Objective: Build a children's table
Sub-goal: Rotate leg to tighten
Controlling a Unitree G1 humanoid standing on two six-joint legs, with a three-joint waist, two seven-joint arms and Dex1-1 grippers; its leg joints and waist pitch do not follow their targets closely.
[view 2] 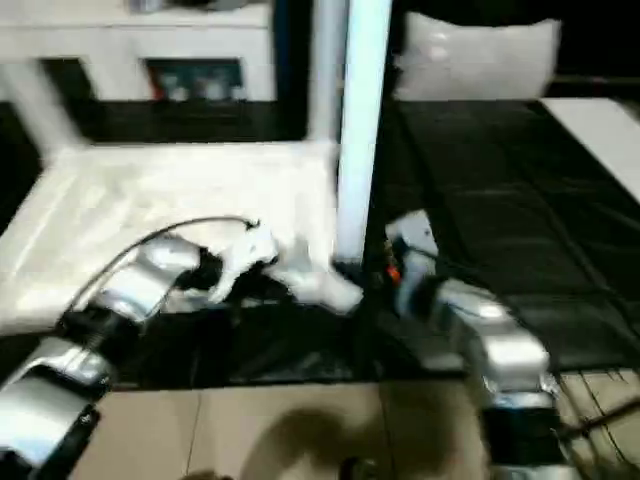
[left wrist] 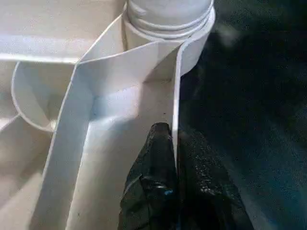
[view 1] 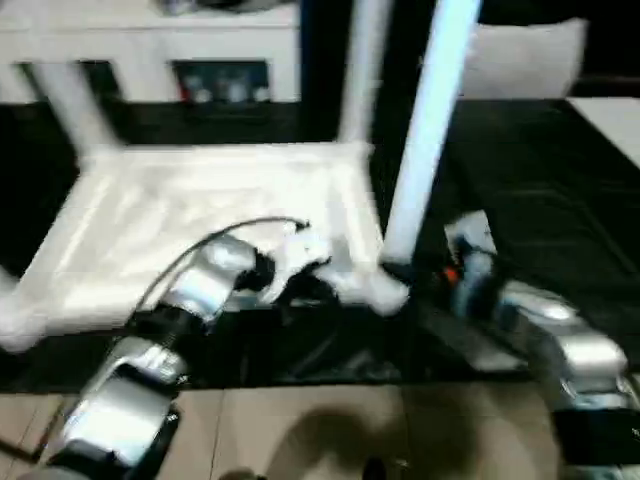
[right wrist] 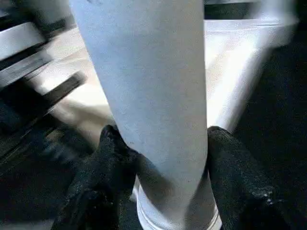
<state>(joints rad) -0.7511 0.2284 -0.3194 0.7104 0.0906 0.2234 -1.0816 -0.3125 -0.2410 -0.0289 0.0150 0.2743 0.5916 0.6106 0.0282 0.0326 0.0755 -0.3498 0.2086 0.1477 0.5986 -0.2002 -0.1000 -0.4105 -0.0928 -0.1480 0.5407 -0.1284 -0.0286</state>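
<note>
The children's table (view 1: 215,215) lies upside down on the black-covered surface (view 1: 530,190), ribbed underside facing up, with its legs rising from the corner sockets. The near-right leg (view 1: 425,130) stands upright in its socket at the corner closest to the robot; a far-right leg (view 1: 360,70) rises behind it, and another leg (view 1: 70,105) tilts up at the far left.

The left tool (left wrist: 175,158) has its two black fingers pressed together on the thin outer wall of the tabletop, just beside the near-right corner socket, one finger inside the rim and one outside. The right tool (right wrist: 160,158) has its fingers apart on either side of the near-right leg, low down near the socket collar; both fingertips (right wrist: 115,143) seem to touch the leg, though I cannot tell how firmly they press it.

A black cable (view 1: 215,240) loops over the left forearm and across the tabletop. Behind the surface stands a white cabinet (view 1: 150,50) with dark glass doors, and a white cushion-like shape (view 2: 480,55) rests at the far right. Below the surface's near edge is a beige tiled floor (view 1: 330,430), carrying a dark shadow.
</note>
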